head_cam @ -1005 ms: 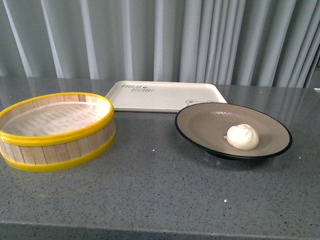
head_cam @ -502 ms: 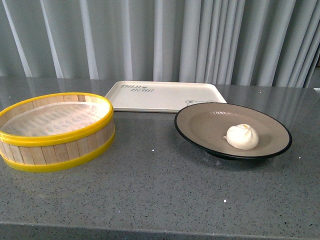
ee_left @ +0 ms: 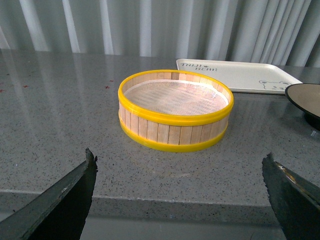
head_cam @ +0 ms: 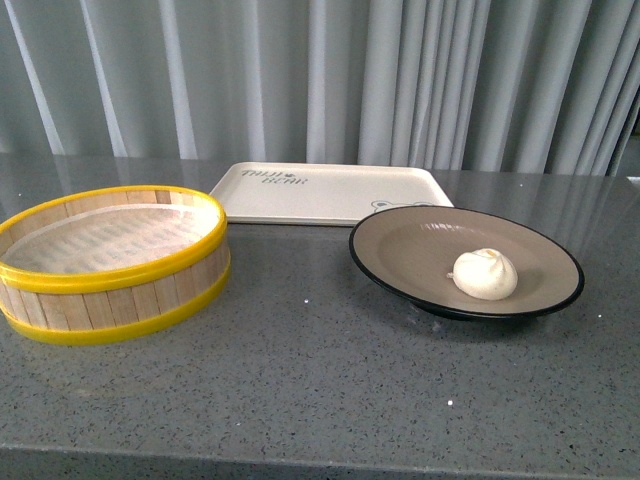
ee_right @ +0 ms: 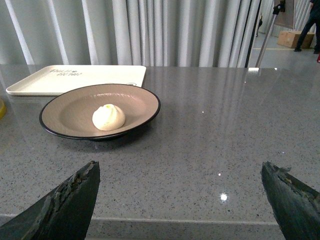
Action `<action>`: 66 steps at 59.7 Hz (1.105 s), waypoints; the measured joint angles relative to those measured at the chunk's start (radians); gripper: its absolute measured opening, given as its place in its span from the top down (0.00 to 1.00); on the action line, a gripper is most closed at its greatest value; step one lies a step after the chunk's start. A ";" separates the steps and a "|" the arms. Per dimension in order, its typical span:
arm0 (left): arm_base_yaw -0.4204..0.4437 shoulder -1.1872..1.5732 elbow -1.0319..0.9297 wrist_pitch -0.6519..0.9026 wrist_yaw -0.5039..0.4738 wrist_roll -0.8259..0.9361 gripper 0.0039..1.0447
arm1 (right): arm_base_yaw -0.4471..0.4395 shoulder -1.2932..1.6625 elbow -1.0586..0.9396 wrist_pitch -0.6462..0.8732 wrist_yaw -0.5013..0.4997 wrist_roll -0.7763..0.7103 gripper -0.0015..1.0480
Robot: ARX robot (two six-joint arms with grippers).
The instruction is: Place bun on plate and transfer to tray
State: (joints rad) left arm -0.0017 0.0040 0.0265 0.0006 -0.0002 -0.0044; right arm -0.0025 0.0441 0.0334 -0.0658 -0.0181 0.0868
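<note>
Bun sitting on plate near right edge; transfer to far-edge tray pending, left gripper and right gripper hanging open, empty, next likely needing a rim grasp.

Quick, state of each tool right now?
Left tool: open, holding nothing.
Right tool: open, holding nothing.

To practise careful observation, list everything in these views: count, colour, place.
Bun: one, white, on the plate.
Plate: one, beige, black rim, counter's right, before the tray.
Tray: one, cream, back middle.
Steamer basket: one, wood, yellow rims, left.
Counter: one, speckled grey, beneath everything.
Curtain: one, pale grey, behind.
Left gripper: one, dark, open, empty.
Right gripper: one, dark, open, empty.
</note>
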 joint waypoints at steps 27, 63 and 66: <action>0.000 0.000 0.000 0.000 0.000 0.000 0.06 | 0.130 0.826 0.224 0.567 0.056 1.007 0.08; 0.000 0.000 0.000 0.000 0.000 0.000 0.06 | 0.203 1.295 0.428 0.660 -0.035 1.399 0.08; 0.000 0.000 0.000 0.000 0.000 0.000 0.06 | 0.219 1.299 0.428 0.663 -0.027 1.407 0.08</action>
State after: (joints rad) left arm -0.0017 0.0036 0.0265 0.0006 -0.0002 -0.0044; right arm 0.2169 1.3434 0.4610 0.5972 -0.0448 1.4933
